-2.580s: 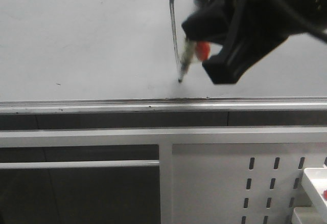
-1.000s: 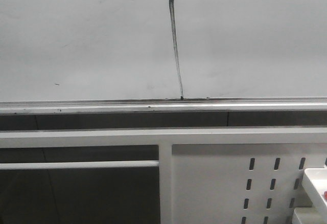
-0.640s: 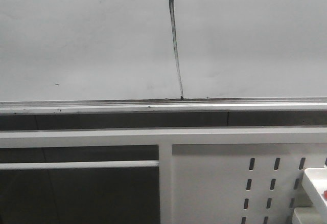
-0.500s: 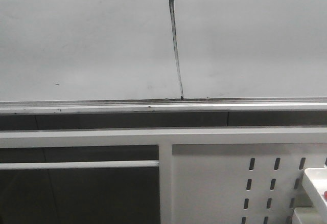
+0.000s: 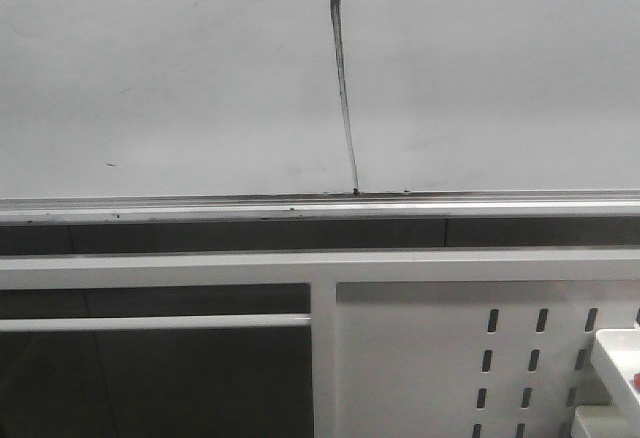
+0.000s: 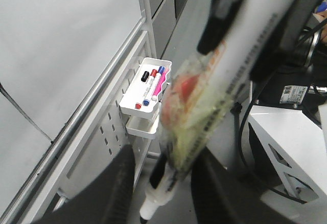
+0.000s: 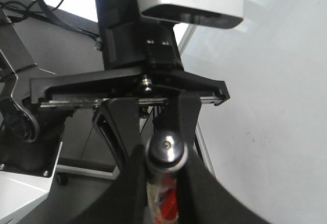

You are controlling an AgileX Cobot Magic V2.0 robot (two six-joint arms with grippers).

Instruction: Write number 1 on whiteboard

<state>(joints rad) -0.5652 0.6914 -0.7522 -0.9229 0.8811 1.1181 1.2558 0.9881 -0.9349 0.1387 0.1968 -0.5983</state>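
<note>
Front view: we saw the number 1 (image 5: 344,88) on the whiteboard (image 5: 150,78), ending at its rail (image 5: 150,208). Both wrist views showed a tool (image 6: 158,183) (image 7: 162,183) grasping a marker (image 6: 204,106).

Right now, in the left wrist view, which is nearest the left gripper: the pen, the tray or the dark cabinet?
1. The pen: it lies between the left gripper's fingers.
2. The tray: it hangs on the slotted panel, below the whiteboard.
3. The dark cabinet: it stands beyond the tray, farthest back.
</note>
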